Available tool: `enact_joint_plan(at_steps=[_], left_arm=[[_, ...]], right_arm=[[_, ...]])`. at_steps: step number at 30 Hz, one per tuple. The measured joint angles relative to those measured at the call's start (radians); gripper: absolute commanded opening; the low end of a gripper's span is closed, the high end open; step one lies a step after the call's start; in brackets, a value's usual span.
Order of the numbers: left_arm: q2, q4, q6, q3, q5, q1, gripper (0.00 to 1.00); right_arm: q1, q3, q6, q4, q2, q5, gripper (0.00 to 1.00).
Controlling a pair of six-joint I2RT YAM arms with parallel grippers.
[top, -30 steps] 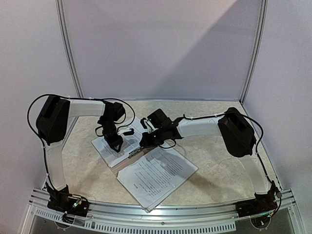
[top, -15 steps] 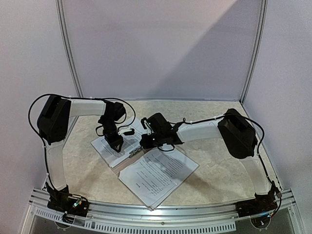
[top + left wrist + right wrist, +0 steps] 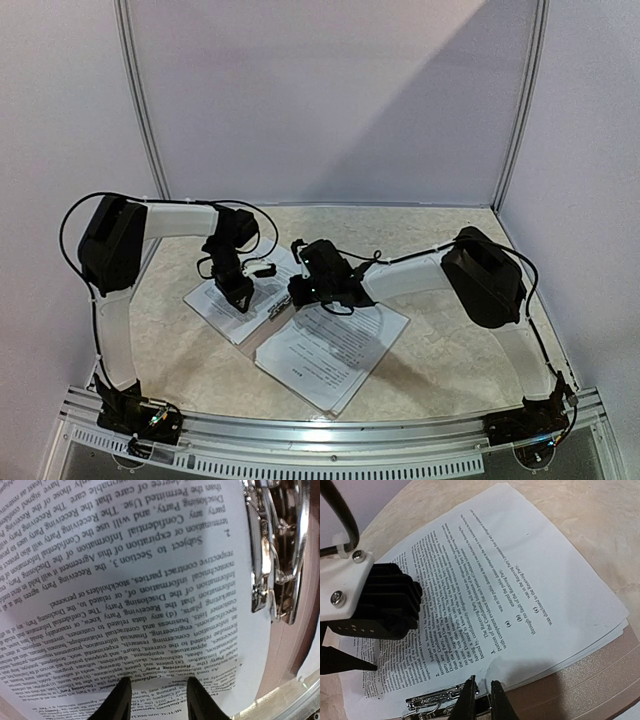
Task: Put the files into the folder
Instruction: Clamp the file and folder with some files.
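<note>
Mottled beige table (image 3: 450, 350) under me, a metal rail (image 3: 330, 435) along its near edge where both my arms are bolted; nearest to me the nearer files (image 3: 330, 350) lie flat and skewed, a little right of centre; just beyond and to the left, the farther files (image 3: 520, 580) rest on the tan folder (image 3: 590, 680), whose bare edge shows beside the sheets; the silver clip (image 3: 435, 700) sits at that stack's edge, and my own two wrists crowd over it. My left arm climbs to a high elbow on the left, forearm reaching right, wrist pointing down; the left gripper (image 3: 159, 685) stands partly apart, tips on the printed page, holding nothing. My right arm peaks on the right and stretches low toward centre; the right gripper (image 3: 482, 687) is drawn nearly together, tips at the clip; whether it pinches the clip, I cannot tell. Pale walls (image 3: 330, 100) close off the far side.
</note>
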Motion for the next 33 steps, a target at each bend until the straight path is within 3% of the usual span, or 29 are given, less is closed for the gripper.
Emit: enact_joint_plan(at_steps=[24, 33], left_arm=[[0.043, -0.090, -0.001, 0.062, 0.061, 0.000, 0.40], [0.046, -0.088, -0.002, 0.063, 0.072, -0.003, 0.39]], right_arm=[[0.004, -0.087, -0.040, 0.290, 0.066, 0.096, 0.03], [0.004, -0.125, -0.080, 0.283, 0.024, 0.086, 0.04]])
